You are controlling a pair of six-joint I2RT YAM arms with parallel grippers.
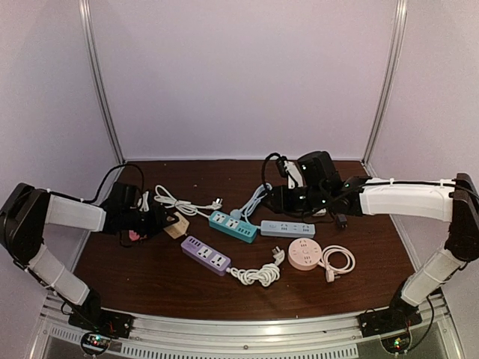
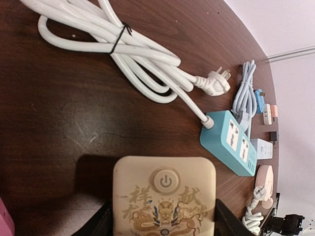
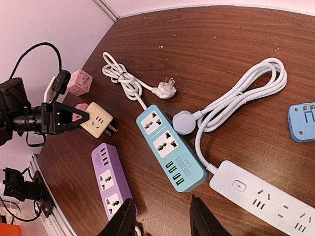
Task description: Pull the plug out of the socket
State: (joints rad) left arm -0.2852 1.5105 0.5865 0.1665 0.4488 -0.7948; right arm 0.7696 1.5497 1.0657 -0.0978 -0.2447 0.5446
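hovering well above the dark wooden table (image 3: 221, 39), the right gripper (image 3: 162, 219) had its two black fingers spread apart with nothing between them. just ahead of them lay the teal power strip (image 3: 170, 147), and the white plug (image 3: 184, 122), round and flat, sat at the strip's far long edge beside its upper socket, not plugged in. the plug's white cable (image 3: 236, 98) looped away to the right and ran back to a white power strip (image 3: 261, 196). a purple power strip (image 3: 110, 179) lay just to the left of the teal one.

across the table, the left gripper (image 2: 162, 223) was closed around a beige cube adapter (image 2: 164, 196) with a power button on its face, well apart from the plug.

the fingers might have closed on the cable instead of the plug body and slipped off.
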